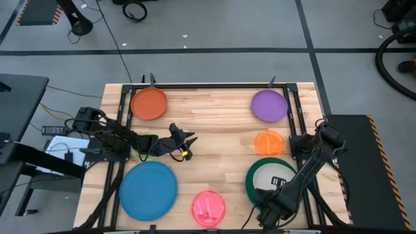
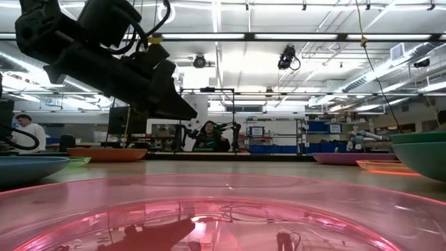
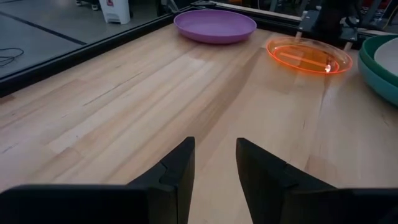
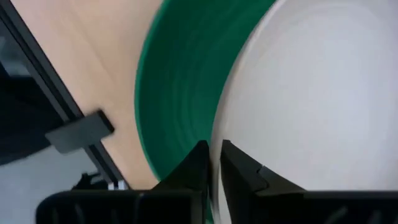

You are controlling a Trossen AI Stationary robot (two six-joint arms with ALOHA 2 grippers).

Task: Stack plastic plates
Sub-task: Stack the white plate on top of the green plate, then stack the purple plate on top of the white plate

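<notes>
A cream plate [image 1: 273, 177] lies inside a large green plate [image 1: 251, 175] at the table's near right. My right gripper [image 1: 262, 194] is at their near left rim, slightly open and empty. My left gripper [image 1: 190, 144] is open and empty above the bare wood at the table's middle left, pointing right. A lime plate [image 1: 148, 139] lies mostly hidden under the left arm. Also resting on the table are a blue plate [image 1: 148, 188], a pink plate [image 1: 208, 207], a red-orange plate [image 1: 149, 104], a purple plate [image 1: 270, 105] and a small orange plate [image 1: 269, 143]. My right gripper hovers above the cream plate's rim [image 4: 219, 134], one finger over the green plate and one over the cream plate's inner face. It comes from the table's right side. The cream plate lies in the green plate [image 4: 180, 81].
A dark metal frame [image 1: 208, 85] runs along the table's edges. Bare wood [image 1: 221, 123] lies open between the plates at the middle. In the low view the pink plate [image 2: 223, 216] fills the foreground. People sit in the room behind.
</notes>
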